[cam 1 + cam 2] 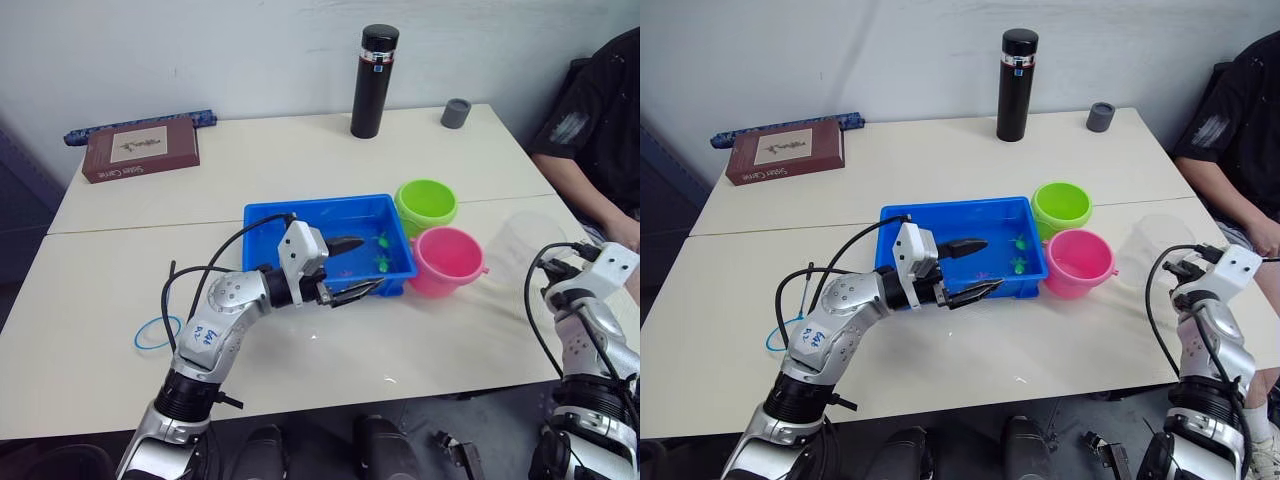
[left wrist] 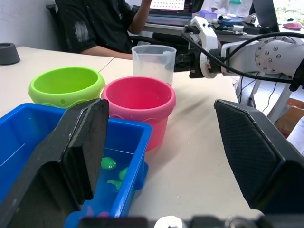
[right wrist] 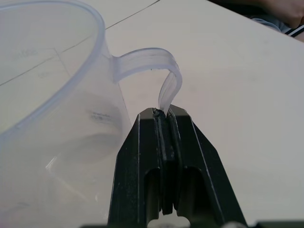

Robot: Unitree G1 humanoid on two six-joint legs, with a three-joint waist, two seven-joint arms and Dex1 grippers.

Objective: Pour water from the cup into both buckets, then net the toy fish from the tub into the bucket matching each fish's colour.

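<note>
Pouring step in hand: right gripper (image 3: 164, 114) clenched on the handle of the cup (image 2: 153, 61), standing on the surface (image 1: 300, 160) just beside the pink bucket (image 1: 446, 260). Left gripper (image 1: 970, 268) spread wide over the tub (image 1: 265, 225). Next, probably let go of the cup. Pale surface against a white wall, seated person at its right

We see the tub (image 1: 268, 222) mid-table (image 1: 300, 160), fish (image 1: 383, 262) inside at its right end. Two buckets (image 1: 426, 205) sit just right of it, the cup (image 1: 528, 245) beyond them near the right edge. Flask (image 1: 374, 82) stands at the back edge, book (image 1: 141, 148) back-left.
</note>
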